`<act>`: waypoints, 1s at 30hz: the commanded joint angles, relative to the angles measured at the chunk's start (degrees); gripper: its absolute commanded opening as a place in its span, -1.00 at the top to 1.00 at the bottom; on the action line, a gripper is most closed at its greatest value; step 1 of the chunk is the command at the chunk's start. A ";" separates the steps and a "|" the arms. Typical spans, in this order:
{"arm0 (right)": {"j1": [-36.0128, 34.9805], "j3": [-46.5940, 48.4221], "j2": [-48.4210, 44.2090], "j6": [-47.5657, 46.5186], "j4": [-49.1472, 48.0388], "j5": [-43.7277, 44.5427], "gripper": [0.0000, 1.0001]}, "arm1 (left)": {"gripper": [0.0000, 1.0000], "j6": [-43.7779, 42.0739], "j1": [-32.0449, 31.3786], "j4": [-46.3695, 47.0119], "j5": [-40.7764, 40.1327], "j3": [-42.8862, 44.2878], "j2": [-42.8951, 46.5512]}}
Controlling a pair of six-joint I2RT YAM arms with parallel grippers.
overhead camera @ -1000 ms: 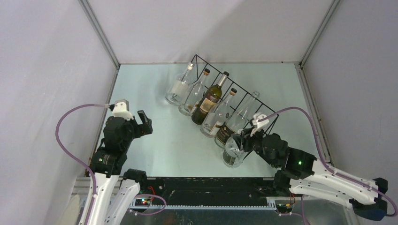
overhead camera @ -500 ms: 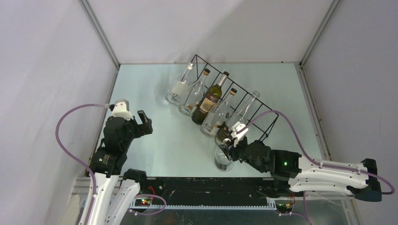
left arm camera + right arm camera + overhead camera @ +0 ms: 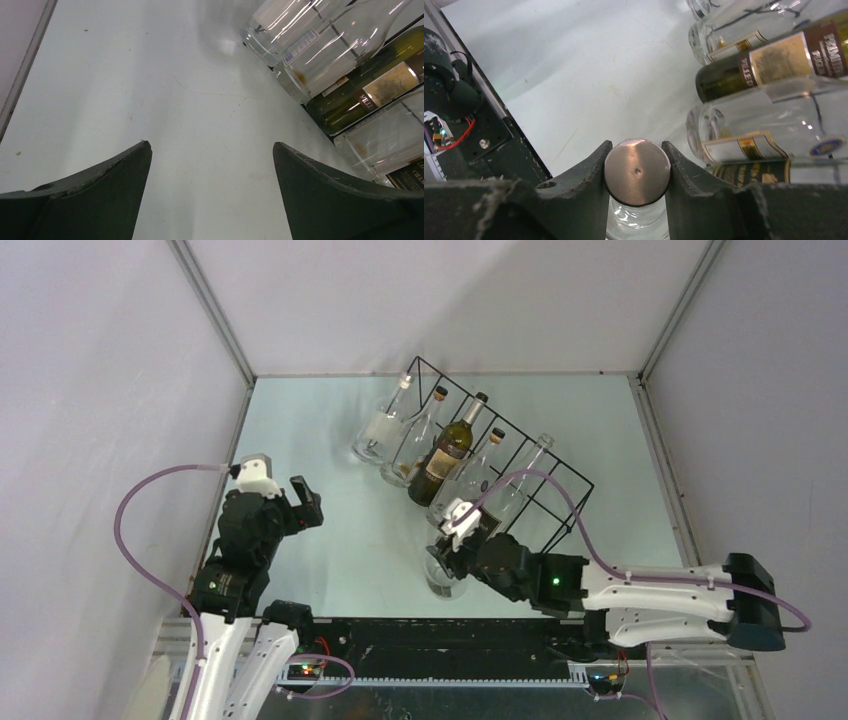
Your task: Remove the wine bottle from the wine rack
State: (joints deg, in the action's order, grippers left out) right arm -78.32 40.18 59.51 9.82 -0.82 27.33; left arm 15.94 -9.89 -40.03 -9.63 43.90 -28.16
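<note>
Near the front edge of the tabletop (image 3: 350, 540), in the top view, a clear wine bottle (image 3: 443, 580) stands upright, out of the wine rack (image 3: 520, 433), which lies toward its 1 o'clock. The right gripper (image 3: 637, 150) has its fingers clamped on the bottle's metal cap (image 3: 637, 175). Whether the base touches the tabletop cannot be told. Five other bottles lie in the rack, a dark green one (image 3: 445, 452) among them. At the bottle's 10 o'clock the left gripper (image 3: 210, 150) hangs with fingers wide apart, holding nothing.
</note>
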 commanded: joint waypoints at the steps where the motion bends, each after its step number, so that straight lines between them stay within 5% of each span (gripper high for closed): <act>1: 0.77 7.49 4.22 -2.27 -18.95 0.64 1.00 | -0.97 -0.84 -0.13 0.87 -1.85 0.12 1.53; 16: 5.89 26.25 29.14 -2.81 -28.17 -5.76 0.92 | -0.97 -0.12 -0.13 -0.05 -6.97 -0.20 6.49; 21: 7.12 29.06 33.28 -0.82 -25.59 -6.34 0.62 | -0.97 -0.12 -0.13 0.03 -6.73 -0.17 5.80; 26: 7.31 29.08 34.48 -0.10 -24.19 -6.87 -0.04 | -0.97 -0.21 0.02 0.09 -6.18 -0.14 5.28; 30: 7.31 29.10 33.96 -0.18 -23.84 -7.01 -0.23 | -0.97 -0.32 0.20 0.17 -5.98 -0.17 5.20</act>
State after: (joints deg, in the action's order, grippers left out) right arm -71.22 66.00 94.83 9.06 -18.92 20.10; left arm 16.01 -9.89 -40.51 -15.33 43.90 -22.50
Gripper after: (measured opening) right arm 0.578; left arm 0.985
